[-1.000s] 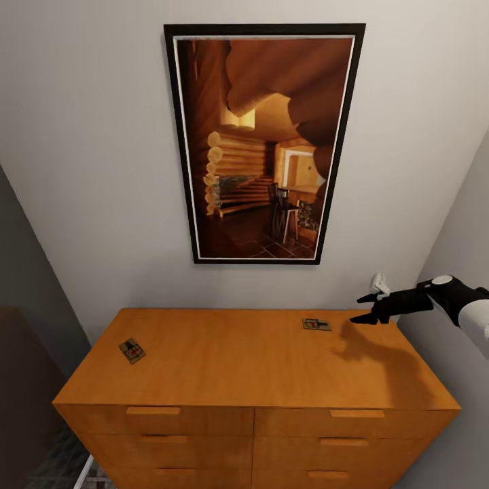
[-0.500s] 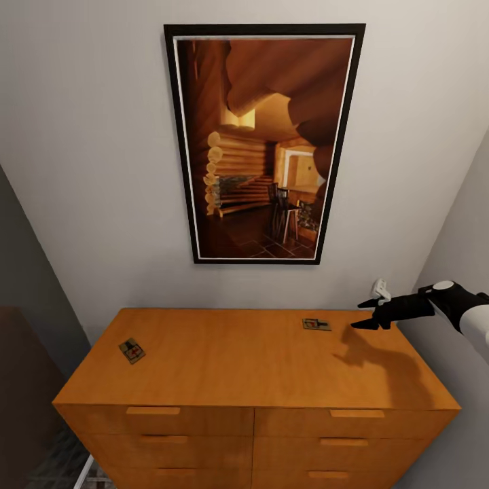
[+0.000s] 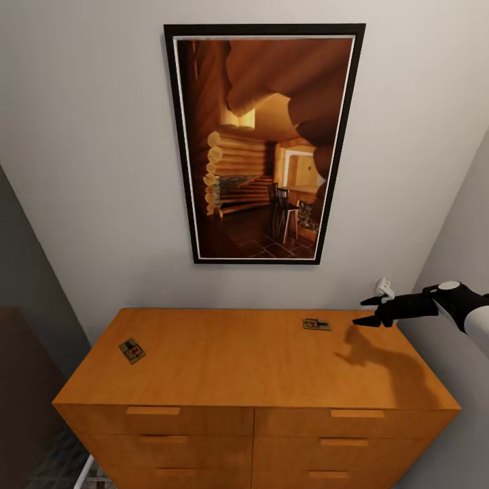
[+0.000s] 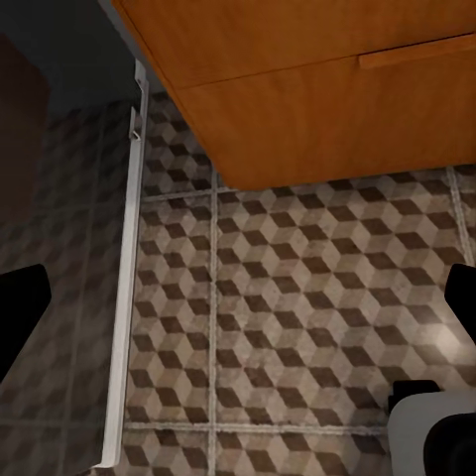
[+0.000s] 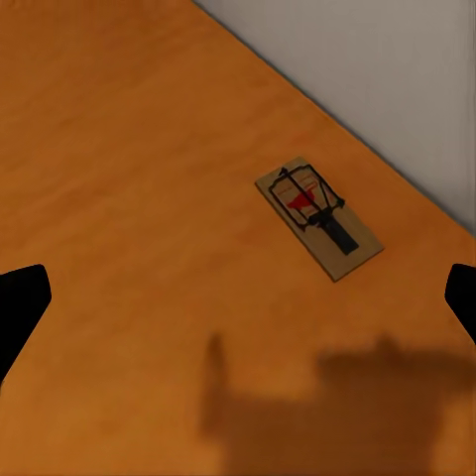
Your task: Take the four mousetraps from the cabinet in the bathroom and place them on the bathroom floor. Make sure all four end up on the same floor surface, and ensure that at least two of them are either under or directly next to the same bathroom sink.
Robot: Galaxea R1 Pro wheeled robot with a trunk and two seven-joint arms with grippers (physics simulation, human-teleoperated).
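Two mousetraps lie on top of the orange-brown cabinet (image 3: 251, 360): one (image 3: 132, 350) near its left edge, the other (image 3: 316, 324) toward the back right. My right gripper (image 3: 368, 311) hovers open above the cabinet top, just right of the back-right mousetrap (image 5: 319, 217), which lies flat with its red spot up. The left gripper (image 4: 238, 307) hangs open over the cube-patterned bathroom floor (image 4: 297, 317) beside the cabinet's drawer front (image 4: 327, 89), with nothing between its fingers.
A large framed picture (image 3: 263, 142) hangs on the wall behind the cabinet. A grey wall closes in on the right (image 3: 462, 272), and a darker surface sits at the left (image 3: 27, 380). A thin white rail (image 4: 124, 278) runs along the floor.
My right gripper has drifted slightly right and a little upward, staying open. The mousetraps have not moved.
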